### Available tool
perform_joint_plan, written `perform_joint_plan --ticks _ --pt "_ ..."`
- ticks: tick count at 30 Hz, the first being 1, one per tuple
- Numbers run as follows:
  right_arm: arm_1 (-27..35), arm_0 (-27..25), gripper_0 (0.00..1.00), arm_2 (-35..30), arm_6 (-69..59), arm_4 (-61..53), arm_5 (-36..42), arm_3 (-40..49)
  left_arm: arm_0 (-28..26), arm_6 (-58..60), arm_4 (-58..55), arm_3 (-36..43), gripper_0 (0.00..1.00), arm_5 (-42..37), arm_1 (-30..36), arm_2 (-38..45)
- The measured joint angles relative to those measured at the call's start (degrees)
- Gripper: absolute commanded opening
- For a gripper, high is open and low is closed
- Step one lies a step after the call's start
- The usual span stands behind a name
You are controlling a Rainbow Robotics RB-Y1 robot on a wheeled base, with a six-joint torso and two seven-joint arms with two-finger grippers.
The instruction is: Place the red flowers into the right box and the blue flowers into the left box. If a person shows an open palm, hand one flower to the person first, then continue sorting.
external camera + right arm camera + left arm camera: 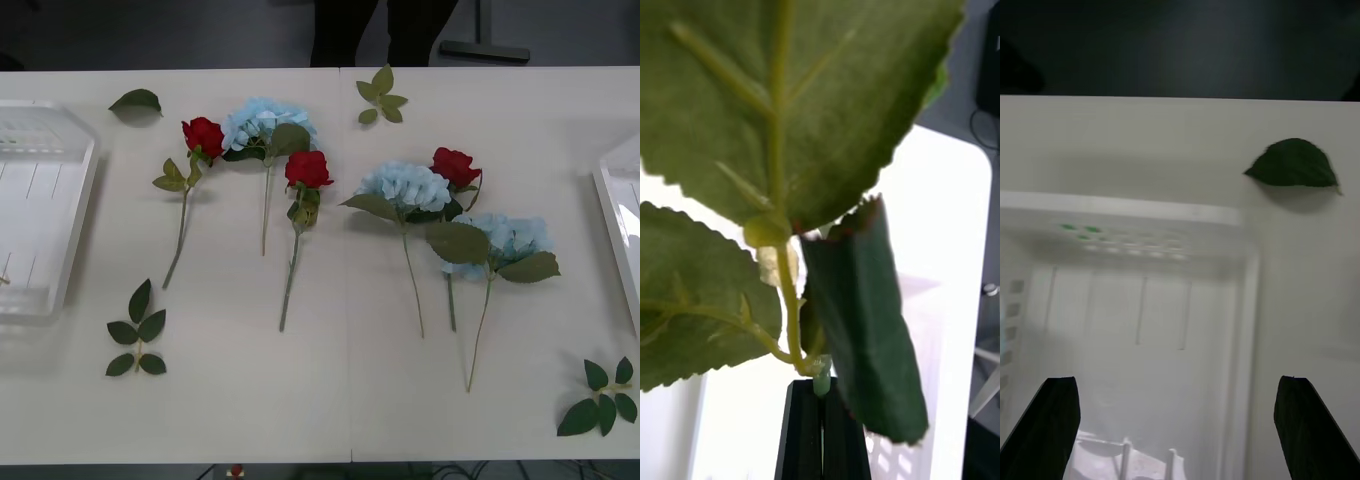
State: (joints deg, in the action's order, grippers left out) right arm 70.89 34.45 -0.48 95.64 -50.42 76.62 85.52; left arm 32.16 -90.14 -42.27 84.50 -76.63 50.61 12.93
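The right gripper (820, 409) has its black fingers pressed together on a thin green stem (790, 300) that carries broad serrated leaves; no flower head shows, so which flower it is cannot be told. The left gripper (1180, 420) hangs with its fingers wide apart above the left box (75, 215), which sits at the left edge of the front view. The right box (612, 200) sits at the right edge. Between them, on the pale counter (330, 390), lie three red flowers (308, 170) and three blue flowers (408, 186), spread across the middle, with loose leaf sprigs (137, 335) scattered around them. Beyond the counter's far edge, at top centre, stand the person's dark legs (385, 30) on a grey floor.
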Motion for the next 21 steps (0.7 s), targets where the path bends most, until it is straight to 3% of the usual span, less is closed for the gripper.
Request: perform_joint_plan --ticks 5,9,16,21 --pt "5.17 0.01 0.0 5.35 0.04 -1.66 -4.5 -0.11 0.03 0.0 -3.99 4.45 0.76 3.46 -1.02 -8.56" --pt "6.57 0.01 0.0 6.83 0.07 -1.56 -4.46 -0.23 0.4 0.0 -2.68 4.72 0.84 7.87 -5.53 -15.32" --pt "6.54 -0.01 0.0 6.8 0.18 4.62 -4.53 -4.86 3.67 -0.01 6.72 -1.3 0.89 9.44 -16.67 -22.09" --pt "6.54 -0.03 0.0 6.8 1.6 8.87 -4.92 -11.05 5.79 -0.02 12.2 -6.7 0.89 12.5 -21.09 -24.94"
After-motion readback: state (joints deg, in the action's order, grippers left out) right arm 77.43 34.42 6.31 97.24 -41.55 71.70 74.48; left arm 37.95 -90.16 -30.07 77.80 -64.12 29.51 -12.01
